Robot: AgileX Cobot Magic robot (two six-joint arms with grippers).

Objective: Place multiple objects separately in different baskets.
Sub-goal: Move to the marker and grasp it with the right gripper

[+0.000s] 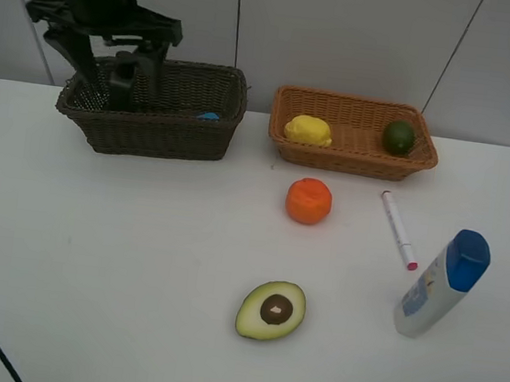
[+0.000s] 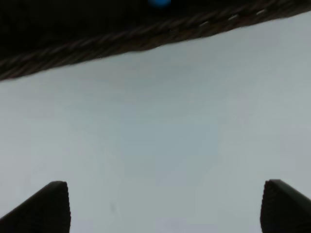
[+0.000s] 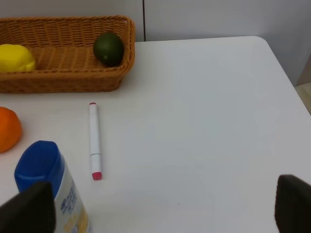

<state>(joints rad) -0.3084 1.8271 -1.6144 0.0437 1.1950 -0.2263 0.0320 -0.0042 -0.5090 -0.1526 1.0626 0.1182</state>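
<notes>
While the left tool [image 2: 165, 208] hangs at the far left end of the dark brown wicker basket [image 1: 160, 134], its two fingers stand wide apart with nothing between them. Its wrist view shows only a pale surface below and the basket's woven rim just ahead, with a bit of blue beyond it; whether the fingertips are inside the walls or behind them I cannot tell. A small blue item [image 1: 208, 116] lies in that basket, toward the end away from this tool, too hidden to name. The right tool [image 3: 160, 208] is likewise spread wide and holds nothing, hovering over bare white counter [image 3: 209, 121]. Closest to it, just ahead of one finger, stands the white blue-capped bottle [image 3: 48, 189]. Farther ahead lies the white pink-tipped pen [image 3: 95, 141], flat on the counter with its pink end toward the tool, apart from the bottle. To the left of the pen sits the orange [image 3: 8, 128]. Beyond the pen is the shallow light orange-brown basket [image 3: 63, 82], holding the lime [image 3: 108, 48] at one end and the lemon [image 3: 15, 58] toward the other, well apart. The halved avocado [image 1: 271, 310] lies cut face up on the counter, pit showing, well apart from both baskets and from the left tool
</notes>
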